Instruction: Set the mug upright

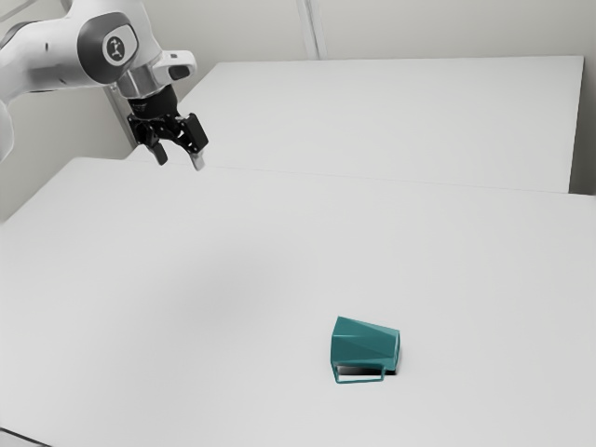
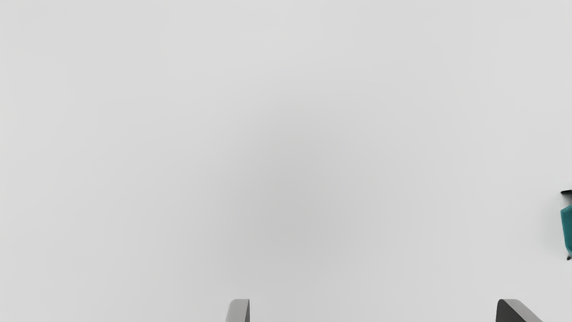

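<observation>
A teal mug (image 1: pixel 364 345) lies on its side on the white table, in the lower part of the exterior view, its handle toward the near edge of that view. Up at the exterior view's upper left, my gripper (image 1: pixel 179 162) hangs well above the table and far from the mug. From the wrist camera, the gripper (image 2: pixel 372 308) has its two fingertips wide apart with nothing between them. Part of the mug (image 2: pixel 567 230) appears at that picture's border, outside the span of the fingers; the rest of it is cut off.
The white tabletop (image 1: pixel 223 279) stretches between the gripper and the mug. Behind it is another pale flat surface (image 1: pixel 400 116), with light walls beyond. A thin dark line (image 1: pixel 23 437) crosses the exterior view's lower left corner.
</observation>
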